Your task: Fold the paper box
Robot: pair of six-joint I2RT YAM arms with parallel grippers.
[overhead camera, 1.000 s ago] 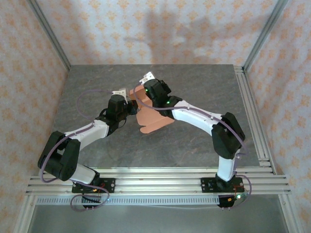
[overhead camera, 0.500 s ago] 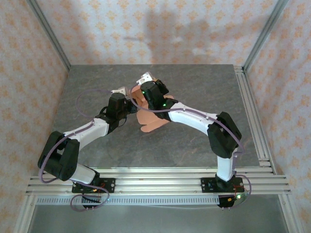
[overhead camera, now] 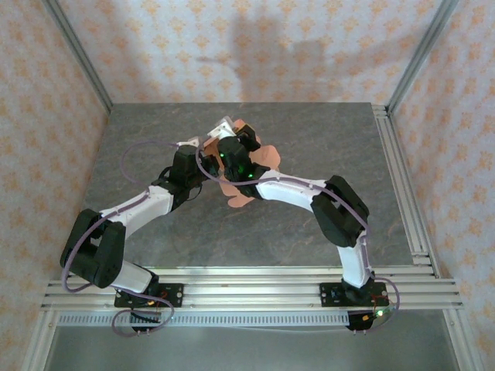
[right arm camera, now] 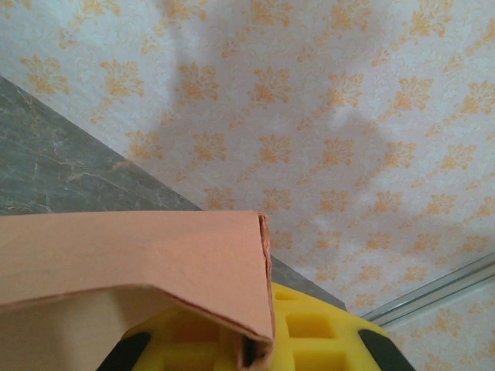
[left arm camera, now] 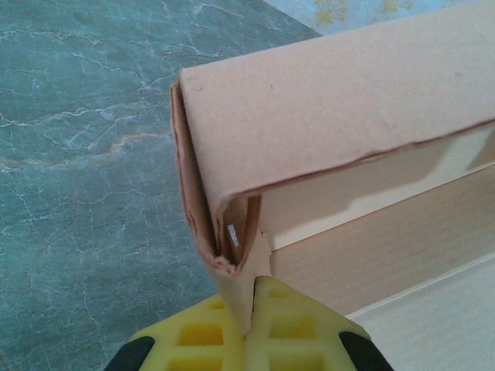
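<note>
The paper box (overhead camera: pixel 265 157) is salmon-orange card, partly folded and held up off the grey table between both arms. In the left wrist view the paper box (left arm camera: pixel 332 100) shows a folded panel over an open hollow. My left gripper (left arm camera: pixel 254 313) is shut on a thin flap at its lower corner. My right gripper (right arm camera: pixel 259 352) is shut on another edge of the paper box (right arm camera: pixel 139 247), whose folded panel drapes over the left pad. From above, the left gripper (overhead camera: pixel 206 158) and the right gripper (overhead camera: pixel 230 139) meet at the card, and the right wrist hides much of it.
The grey marbled table (overhead camera: pixel 325 147) stretches behind and between the arms. Patterned walls (overhead camera: pixel 255 46) close the back and sides, with aluminium rails (overhead camera: pixel 402 178) along the right edge and the near edge.
The right arm has swung left and farther back over the card. The card has been lifted and bent, so less of it lies spread towards the near side. The left arm has barely moved.
</note>
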